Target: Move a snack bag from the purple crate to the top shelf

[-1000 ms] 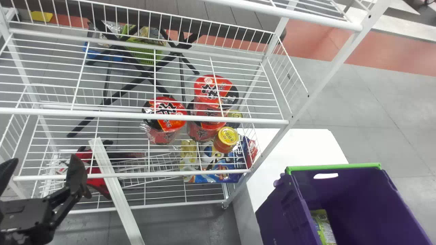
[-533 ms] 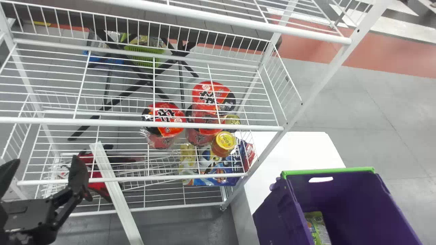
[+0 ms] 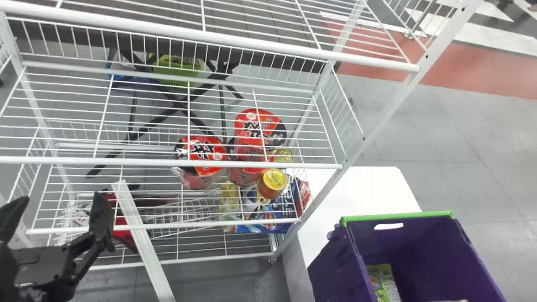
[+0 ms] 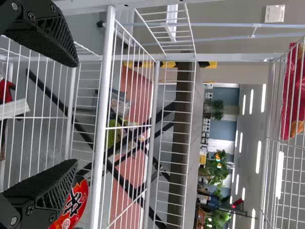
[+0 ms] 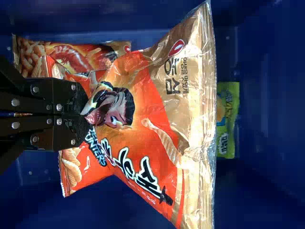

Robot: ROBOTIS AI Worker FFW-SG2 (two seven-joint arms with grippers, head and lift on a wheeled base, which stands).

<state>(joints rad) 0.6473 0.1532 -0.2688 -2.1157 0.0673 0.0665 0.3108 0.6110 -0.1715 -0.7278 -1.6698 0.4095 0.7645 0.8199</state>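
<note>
1. Right gripper (image 5: 85,113), fingers pressed together, pinches the orange-and-gold, glossy snack bag (image 5: 138,138) inside the purple plastic crate with a green rim along its far edge (image 3: 470,256).
2. The snack bag spreads out beyond and around those fingertips, with its gold sealed end well apart from them; one side overlaps a second orange-and-brown snack bag (image 5: 71,53). I cannot tell whether the two touch.
3. A flat green packet (image 3: 379,281) lies deeper in the crate, near its left wall.
4. Left gripper (image 3: 62,205) hangs, fingers spread, before the left part of the white wire rack (image 3: 293,164), nothing between them.
5. Behind the rack's wires sit red-and-black wrapped noodle tubs (image 3: 201,155) and a yellow-lidded jar (image 3: 272,182); a red package (image 4: 291,86) rests on a higher shelf.
</note>
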